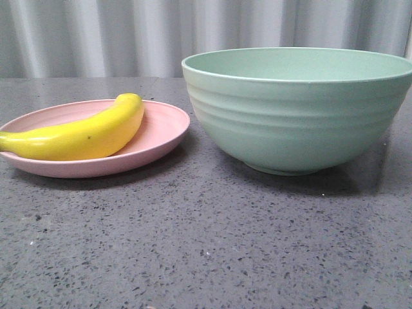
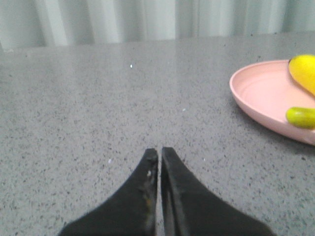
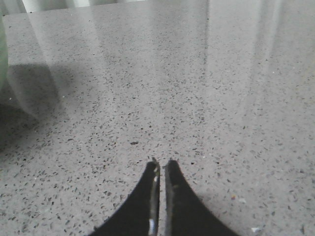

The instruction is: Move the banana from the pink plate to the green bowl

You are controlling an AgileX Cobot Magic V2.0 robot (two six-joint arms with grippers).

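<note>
The yellow banana (image 1: 84, 136) lies on the pink plate (image 1: 161, 132) at the left of the front view. The large mint-green bowl (image 1: 299, 109) stands to its right, empty as far as its inside shows. Neither gripper shows in the front view. In the left wrist view my left gripper (image 2: 159, 150) is shut and empty over bare table, with the plate (image 2: 261, 96) and two parts of the banana (image 2: 305, 71) off to one side. My right gripper (image 3: 162, 162) is shut and empty over bare table; a sliver of the bowl (image 3: 2, 54) shows at the frame's edge.
The grey speckled tabletop (image 1: 206, 244) runs from the plate and bowl to the front edge. A pale pleated curtain (image 1: 96, 35) closes off the back.
</note>
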